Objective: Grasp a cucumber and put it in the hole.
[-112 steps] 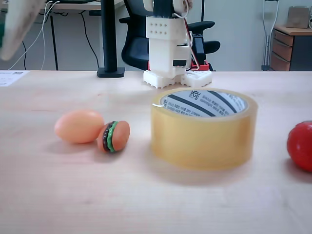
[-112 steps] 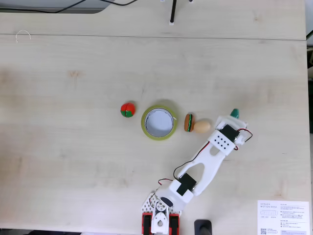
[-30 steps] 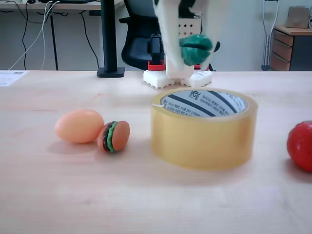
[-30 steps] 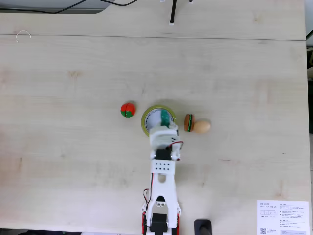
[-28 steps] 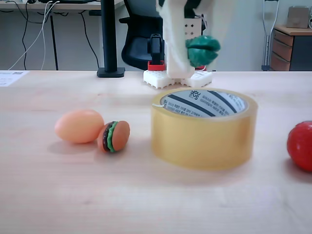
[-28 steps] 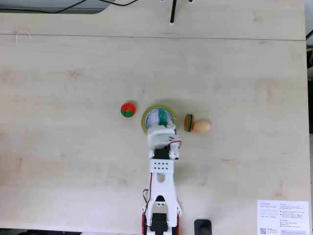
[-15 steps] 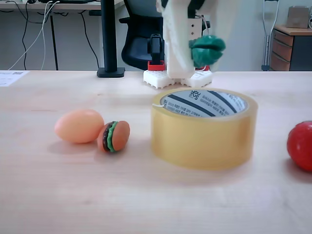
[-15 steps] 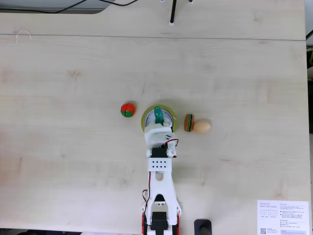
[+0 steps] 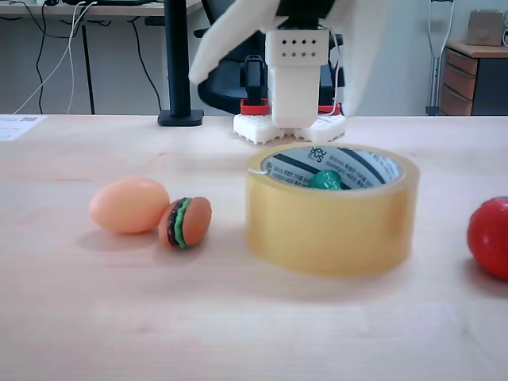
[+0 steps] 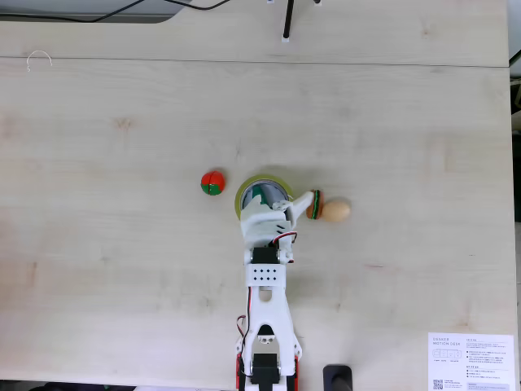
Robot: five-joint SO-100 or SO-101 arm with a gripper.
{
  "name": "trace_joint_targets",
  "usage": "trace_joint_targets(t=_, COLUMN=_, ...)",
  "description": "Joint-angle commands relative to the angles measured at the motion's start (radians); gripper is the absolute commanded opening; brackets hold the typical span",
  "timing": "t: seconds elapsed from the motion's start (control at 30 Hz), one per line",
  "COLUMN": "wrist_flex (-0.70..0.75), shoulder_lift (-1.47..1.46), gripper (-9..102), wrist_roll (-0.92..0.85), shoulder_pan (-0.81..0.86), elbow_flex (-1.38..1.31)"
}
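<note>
Pale wood table [image 10: 122, 269] | glossy cucumber [image 9: 325, 180] inside hole [image 10: 259, 194] | gripper [image 10: 281, 205] spread wide, empty

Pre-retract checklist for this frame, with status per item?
1. Cucumber inside the tape roll: ok, its green top shows in the hole in both fixed views.
2. Gripper released: ok, the jaws stand spread wide with nothing between them.
3. Cucumber fully settled on the table inside the hole: cannot tell, the roll wall hides its lower part.
4. Tape roll upright and flat on the table: ok.
5. Finger clear of the toy hamburger: ok, the top-down fixed view shows its tip overlapping the hamburger, but it is well above it.
6. Egg and tomato apart from the roll: ok.
</note>
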Motion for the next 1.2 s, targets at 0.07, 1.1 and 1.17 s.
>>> trace_joint_targets(t=0.07, wrist_flex=-0.04, shoulder_lift=0.067, gripper=49, wrist_roll=0.354, shoulder_pan=0.0, elbow_flex=-0.015)
trace_joint_targets(t=1.1, wrist_flex=0.021, shoulder_lift=0.558, gripper=17, wrist_roll=0.305, shoulder_pan=0.225, elbow_flex=0.356)
trace_joint_targets(t=1.17, wrist_flex=0.021, shoulder_lift=0.638, gripper=13, wrist_roll=0.299, shoulder_pan=0.238, elbow_flex=0.419)
